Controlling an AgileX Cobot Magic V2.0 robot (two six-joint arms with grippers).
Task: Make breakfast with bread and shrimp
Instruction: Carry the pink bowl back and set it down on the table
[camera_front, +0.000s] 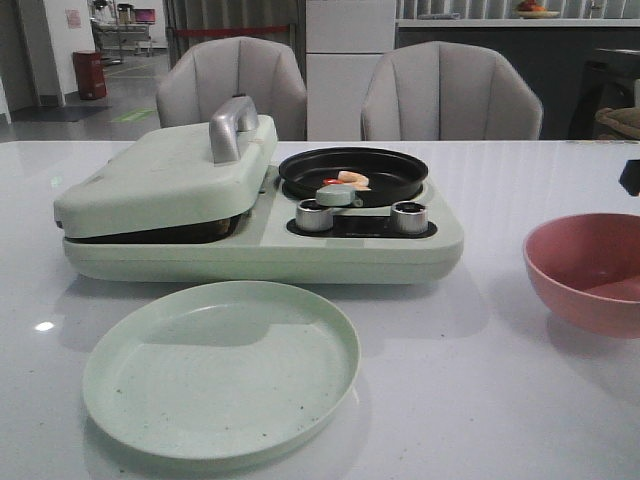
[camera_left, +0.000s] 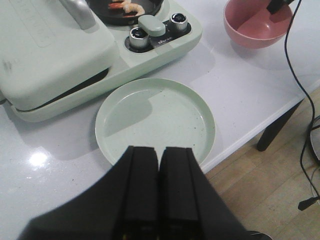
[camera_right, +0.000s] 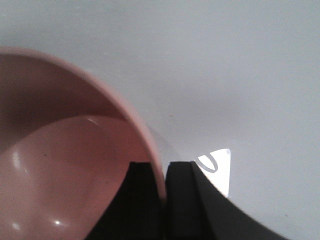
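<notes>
The pale green breakfast maker's hinged lid (camera_front: 165, 170) is down, hiding whatever lies beneath; no bread shows. The small curled pink shrimp (camera_left: 127, 6) lies in the round black pan (camera_front: 353, 172), well beyond the left gripper (camera_left: 159, 165), whose fingers are pressed together, empty, above the round pale green plate (camera_left: 155, 120). The right gripper (camera_right: 164, 172) pinches the pink bowl's rim (camera_right: 145, 135), far from the shrimp.

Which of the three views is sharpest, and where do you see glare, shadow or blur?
Front view: evenly lit, the shrimp small but clear; a glare spot on the table. Left wrist view: sharp, a bright glare patch on the table, the cooker's shadow across the green plate. Right wrist view: soft and close, the pink bowl's rim pinched by the right gripper.
</notes>
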